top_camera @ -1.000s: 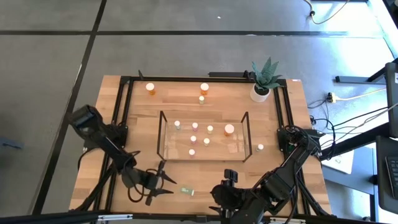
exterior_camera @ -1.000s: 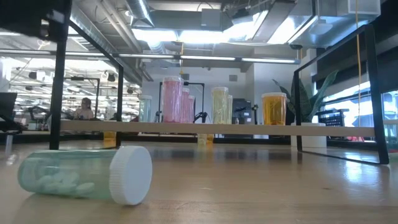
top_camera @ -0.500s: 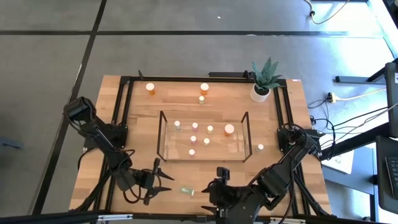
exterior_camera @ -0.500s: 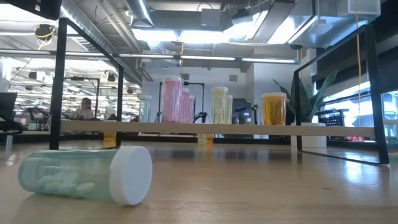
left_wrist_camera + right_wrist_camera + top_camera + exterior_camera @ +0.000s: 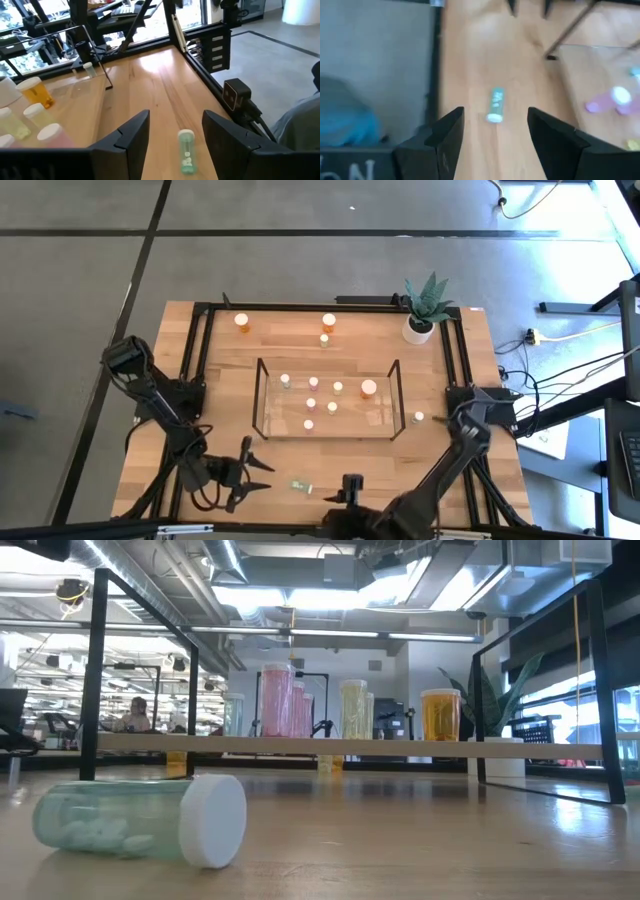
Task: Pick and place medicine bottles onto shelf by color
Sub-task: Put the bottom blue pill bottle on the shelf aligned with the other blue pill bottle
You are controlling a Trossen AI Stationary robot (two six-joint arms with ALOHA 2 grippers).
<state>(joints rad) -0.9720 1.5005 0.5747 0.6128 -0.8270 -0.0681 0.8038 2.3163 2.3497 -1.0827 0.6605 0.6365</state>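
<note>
Green bottle [image 5: 301, 486] lies on surface [image 5: 280, 340] between left tool [image 5: 258, 477] and right tool [image 5: 351, 492], both spread, empty.

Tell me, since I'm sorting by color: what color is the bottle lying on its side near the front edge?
Pale green bottle with a white cap, clearest in the low view.

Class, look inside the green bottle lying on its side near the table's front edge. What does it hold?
Through the clear wall of the green bottle, small white tablets lie along its lower side. The white cap covers the mouth, so anything behind it stays hidden.
</note>
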